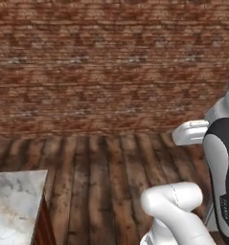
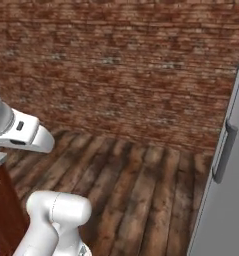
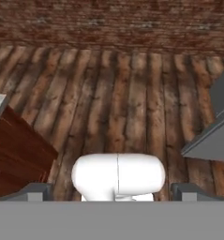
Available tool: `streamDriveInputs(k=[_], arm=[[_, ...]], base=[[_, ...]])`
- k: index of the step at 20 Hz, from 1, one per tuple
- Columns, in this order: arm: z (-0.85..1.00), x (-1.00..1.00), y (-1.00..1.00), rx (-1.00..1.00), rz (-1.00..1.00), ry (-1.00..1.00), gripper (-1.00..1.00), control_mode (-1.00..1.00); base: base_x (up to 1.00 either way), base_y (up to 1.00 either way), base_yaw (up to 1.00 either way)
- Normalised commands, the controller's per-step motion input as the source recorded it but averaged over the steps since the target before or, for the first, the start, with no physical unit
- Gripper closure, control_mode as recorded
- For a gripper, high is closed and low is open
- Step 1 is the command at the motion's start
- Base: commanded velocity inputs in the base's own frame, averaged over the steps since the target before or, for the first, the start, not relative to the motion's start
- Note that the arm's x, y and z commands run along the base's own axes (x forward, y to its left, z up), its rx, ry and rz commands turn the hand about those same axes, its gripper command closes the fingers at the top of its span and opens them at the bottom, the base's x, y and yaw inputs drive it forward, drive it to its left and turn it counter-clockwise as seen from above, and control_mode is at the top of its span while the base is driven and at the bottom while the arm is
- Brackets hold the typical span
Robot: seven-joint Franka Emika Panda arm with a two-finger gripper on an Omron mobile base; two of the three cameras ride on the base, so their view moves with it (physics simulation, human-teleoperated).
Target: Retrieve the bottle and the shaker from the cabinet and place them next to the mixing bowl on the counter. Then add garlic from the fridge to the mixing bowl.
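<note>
Over plank floor (image 3: 132,93), gripper (image 3: 111,190) hangs empty, its 2 fingertips (image 3: 36,191) wide apart. Brick wall (image 1: 111,62) ahead. Marble counter corner (image 1: 13,206) at lower left; grey fridge door (image 2: 226,200) with handle (image 2: 222,152) at right.

The white arm (image 2: 51,220) rises at the lower left, with its hand (image 2: 23,132) stretched out at mid left. Ahead of the hand runs a brick wall (image 2: 121,65) above a dark plank floor (image 2: 136,195). Well off to the hand's right stands a grey fridge door (image 2: 226,200) with an upright handle (image 2: 224,152), and below the hand is a red-brown cabinet side (image 2: 3,210).
</note>
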Motion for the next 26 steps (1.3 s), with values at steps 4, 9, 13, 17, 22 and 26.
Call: streamDriveInputs(k=[4, 9, 13, 17, 22, 26], arm=[[0.0, 0.0, 0.0, 0.0, 0.0, 0.0, -1.0, 1.0], [0.0, 0.0, 0.0, 0.0, 0.0, 0.0, -1.0, 1.0], [0.0, 0.0, 0.0, 0.0, 0.0, 0.0, -1.0, 1.0], [0.0, 0.0, 0.0, 0.0, 0.0, 0.0, -1.0, 1.0], [0.0, 0.0, 0.0, 0.0, 0.0, 0.0, -1.0, 1.0], [0.0, 0.0, 0.0, 0.0, 0.0, 0.0, -1.0, 1.0]], base=[[1.0, 0.19, -0.46], [1.0, 0.39, -0.53], [0.99, 0.79, -0.52], [0.76, 0.83, -0.63], [0.49, 0.6, -0.8], [0.32, 0.49, -0.86]])
